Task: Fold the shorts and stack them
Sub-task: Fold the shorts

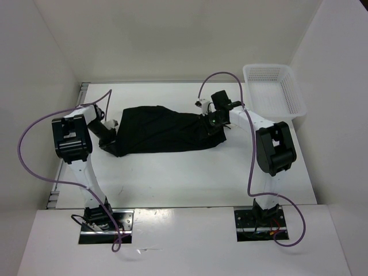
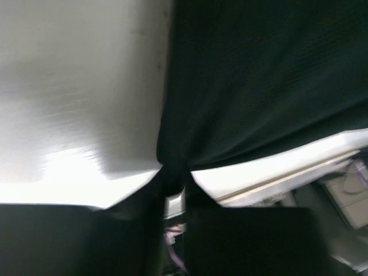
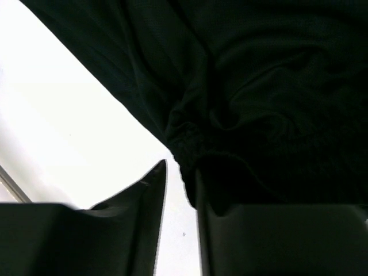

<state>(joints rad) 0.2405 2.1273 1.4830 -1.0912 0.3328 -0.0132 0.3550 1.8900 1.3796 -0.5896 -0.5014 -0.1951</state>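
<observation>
The black shorts (image 1: 164, 129) lie stretched out across the middle of the table, slightly rumpled. My left gripper (image 1: 110, 137) is at their left end. In the left wrist view it (image 2: 172, 179) is shut on a bunched corner of the shorts (image 2: 264, 80), and the cloth fans out from the pinch. My right gripper (image 1: 215, 121) is at their right end. In the right wrist view it (image 3: 181, 169) has a narrow gap between the fingers, with bare table showing through. The gathered waistband (image 3: 190, 144) sits at the fingertips and drapes over the right finger (image 3: 241, 230).
A white mesh basket (image 1: 270, 68) stands at the back right corner, beyond the right arm. White walls close in the table on the left, back and right. Purple cables loop off both arms.
</observation>
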